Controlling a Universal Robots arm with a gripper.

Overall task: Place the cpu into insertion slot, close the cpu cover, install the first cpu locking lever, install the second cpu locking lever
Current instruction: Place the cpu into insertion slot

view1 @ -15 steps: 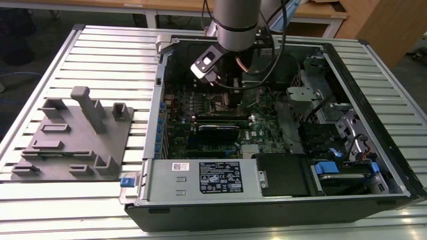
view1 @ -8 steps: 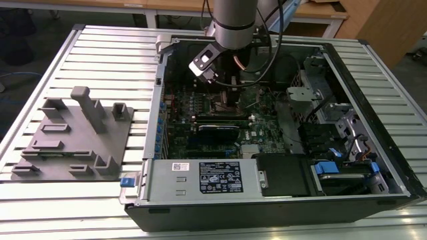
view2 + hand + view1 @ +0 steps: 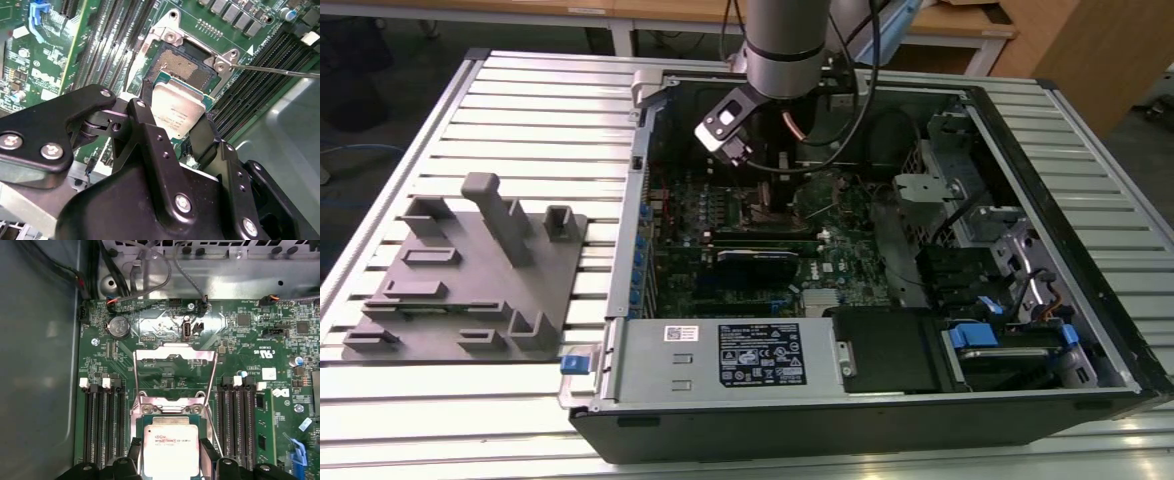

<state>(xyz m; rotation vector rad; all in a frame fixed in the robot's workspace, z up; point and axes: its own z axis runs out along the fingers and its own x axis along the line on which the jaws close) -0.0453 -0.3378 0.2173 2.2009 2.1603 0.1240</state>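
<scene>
Open computer case (image 3: 1067,238) lying on a slatted metal table (image 3: 520,120), as we saw it in the exterior view, with a grey fixture plate (image 3: 467,285) beside it toward the exterior view's left and the arm (image 3: 787,40) reaching down into the case over the motherboard (image 3: 250,347). In both wrist views we found the gripper (image 3: 174,119) clenched on the cpu (image 3: 171,450): its black fingers (image 3: 209,452) pressed against two opposite edges of the chip, whose silvery-grey top faced the cameras. The cpu hung over the insertion slot (image 3: 181,67) and covered part of it, while the rest of the gold-brown contact field lay bare past the chip's edge in the second wrist view; we could not tell whether the chip touched the socket frame. The cpu cover (image 3: 175,356) stood open, swung back from the slot, and green board showed through its square window in the first wrist view. The two locking levers (image 3: 135,382), thin metal rods, were unlatched and ran along either side of the raised cover. Long black memory slots (image 3: 102,425) flanked the socket on both sides, and a round coin cell (image 3: 119,326) sat on the board near the cover's free edge.
</scene>
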